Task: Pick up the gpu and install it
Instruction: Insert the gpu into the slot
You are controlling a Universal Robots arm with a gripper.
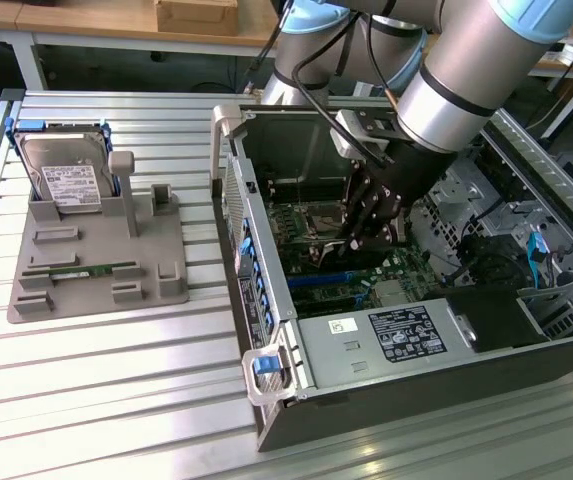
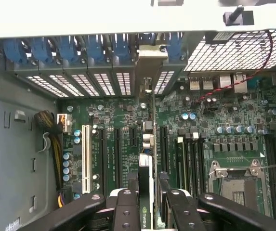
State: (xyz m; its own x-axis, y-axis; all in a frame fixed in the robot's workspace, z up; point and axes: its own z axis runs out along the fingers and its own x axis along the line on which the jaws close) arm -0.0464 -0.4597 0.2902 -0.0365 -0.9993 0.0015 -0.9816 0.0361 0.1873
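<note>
Wrist view put the gripper [image 2: 146,202] low over the motherboard [image 2: 215,120], its fingers [image 2: 126,209] pinched on the gpu [image 2: 147,144], which stood edge-on between them with its silvery bracket [image 2: 151,65] reaching up to the row of blue slot latches [image 2: 70,50] at the case's rear wall. The card ran along 1 of the black slots [image 2: 163,144], apparently just above or partly in it (the contact edge was hidden, so seating could not be judged). In the exterior view the gripper [image 1: 366,215] was deep inside the open case [image 1: 266,330], well apart from the grey fixture [image 1: 96,265] holding the hard drive [image 1: 64,175]. Pick-up looked done; the insertion step was in hand. Judging from this, seating would call for a straight, even press with the bracket kept aligned to its rear opening.
</note>
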